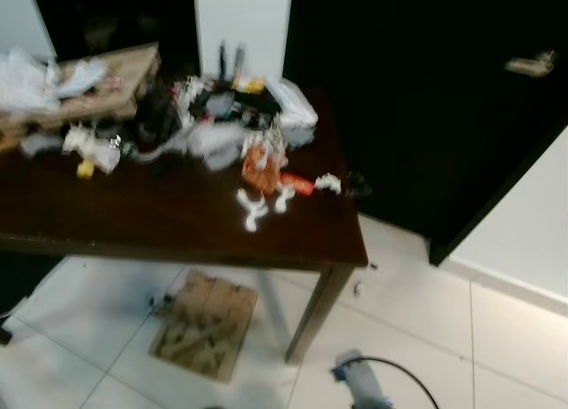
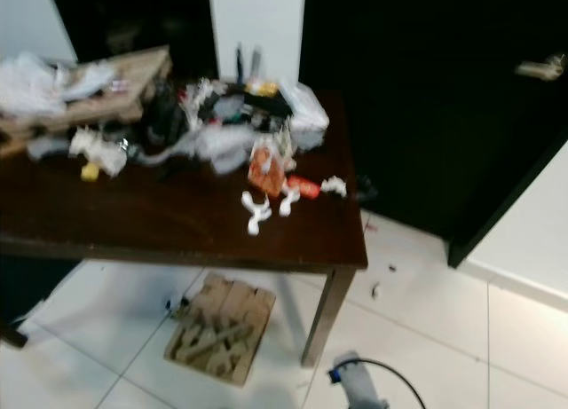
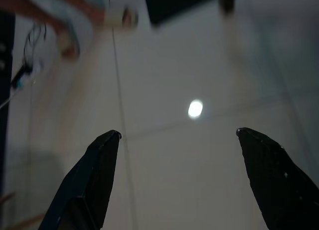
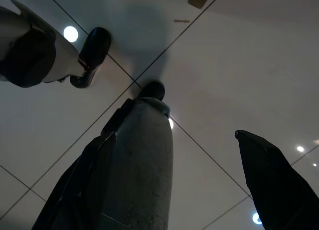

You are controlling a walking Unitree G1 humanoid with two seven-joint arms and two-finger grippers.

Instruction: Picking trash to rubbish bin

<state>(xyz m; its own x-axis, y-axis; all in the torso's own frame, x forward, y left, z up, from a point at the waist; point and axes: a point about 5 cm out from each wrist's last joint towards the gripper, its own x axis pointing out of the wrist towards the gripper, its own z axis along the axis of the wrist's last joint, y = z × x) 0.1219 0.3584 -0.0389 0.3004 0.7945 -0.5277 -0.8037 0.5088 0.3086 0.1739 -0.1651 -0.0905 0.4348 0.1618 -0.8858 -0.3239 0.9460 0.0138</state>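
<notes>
Floor: white glossy tiles (image 1: 497,338) lie under me; both my arms are moving over them, which fits a walk-up with nothing picked yet.
Left gripper (image 3: 179,182): my fingers are spread wide over bare tile, grasping nothing.
Right gripper (image 4: 194,185): my fingers are parted too; between them I see one of my own grey limbs, not trash.
Near floor clutter: a wooden pallet piece (image 1: 206,325) lies under the table, near its front leg (image 1: 315,311); I judge it could snag my feet if I step in close from that side.
Table: a dark wooden table (image 1: 177,227) stands ahead, its near half mostly bare.
Trash: white crumpled scraps (image 1: 257,205) and an orange wrapper (image 1: 263,165) lie nearest the table's right front corner, so I judge them the easiest first picks; a red bit (image 1: 297,184) lies just beside them.
Farther pile: bags, dark items and white plastic (image 1: 222,116) heap along the back edge, blurred.
Back left: a wooden crate (image 1: 98,85) with plastic on it.
Bin: I cannot tell where it is.
Beyond: a dark door (image 1: 417,90) with a handle (image 1: 531,65).
</notes>
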